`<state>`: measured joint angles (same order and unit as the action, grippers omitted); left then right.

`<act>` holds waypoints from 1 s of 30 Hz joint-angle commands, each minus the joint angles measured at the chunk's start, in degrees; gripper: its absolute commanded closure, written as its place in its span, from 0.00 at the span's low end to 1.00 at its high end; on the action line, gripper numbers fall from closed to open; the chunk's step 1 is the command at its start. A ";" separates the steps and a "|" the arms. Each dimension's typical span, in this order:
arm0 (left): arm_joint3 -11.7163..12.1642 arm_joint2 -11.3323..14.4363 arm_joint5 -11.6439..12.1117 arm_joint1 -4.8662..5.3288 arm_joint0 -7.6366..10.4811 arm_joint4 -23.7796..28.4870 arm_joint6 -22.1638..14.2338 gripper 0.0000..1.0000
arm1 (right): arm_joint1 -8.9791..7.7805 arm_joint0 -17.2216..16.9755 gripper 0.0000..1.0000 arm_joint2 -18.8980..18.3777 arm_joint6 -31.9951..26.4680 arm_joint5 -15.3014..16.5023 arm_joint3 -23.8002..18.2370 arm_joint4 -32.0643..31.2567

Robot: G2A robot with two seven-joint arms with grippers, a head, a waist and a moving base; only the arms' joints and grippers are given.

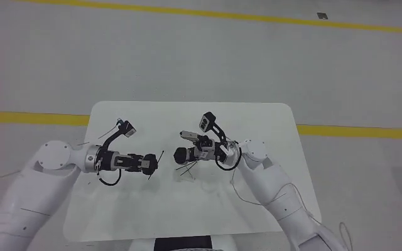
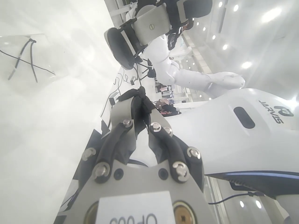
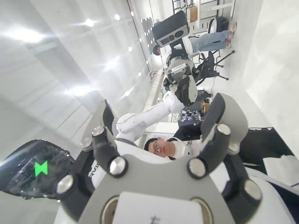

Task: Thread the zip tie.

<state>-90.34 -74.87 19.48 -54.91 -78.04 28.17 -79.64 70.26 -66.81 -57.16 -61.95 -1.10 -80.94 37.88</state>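
White worktop (image 1: 264,119), threading set-up.
Left gripper (image 1: 152,164) clamped on zip tie (image 1: 160,158), offering it toward right gripper (image 1: 181,154), spread apart, likely to receive it.

— Top view first?
— Mounted above the arms, looking straight down. Far enough off to take in the whole desk (image 1: 251,125) and the floor (image 1: 188,50) around it.
— Left wrist view?
— Fixed just behind left tool (image 2: 140,96), very near, rolled sideways. Aimed along the desk toward right tool (image 2: 158,25).
— Right wrist view?
— Likewise tight behind right tool (image 3: 162,110), tilted upward, facing left tool (image 3: 185,94) against the ceiling (image 3: 58,47).
— Overlap?
— Wrist to wrist, aimed at each other. Shared with the top view: both tools, the zip tie (image 1: 161,156) at left tool, and loose ties (image 2: 20,58) lying on the desk.
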 commanded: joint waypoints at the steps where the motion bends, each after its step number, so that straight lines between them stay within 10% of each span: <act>1: -0.12 0.06 0.00 0.04 0.01 -0.07 0.00 1.00 | -0.01 -0.03 0.00 -0.04 0.06 0.01 -0.04 -0.08; 12: -0.12 0.06 0.00 0.04 0.01 -0.07 0.00 1.00 | 0.51 -0.66 0.00 1.83 2.86 0.77 -1.01 0.11; 16: -0.12 0.06 0.00 0.04 0.01 -0.07 0.00 1.00 | 0.74 -0.26 0.55 2.39 2.40 1.85 -0.28 0.48; 30: -0.12 0.06 0.00 0.04 0.01 -0.07 0.00 1.00 | 1.36 0.32 0.69 4.28 2.93 3.53 1.68 -0.52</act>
<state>-90.46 -74.81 19.48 -54.87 -78.02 28.10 -79.64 71.59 -66.51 -52.95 -59.08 2.43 -79.39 37.39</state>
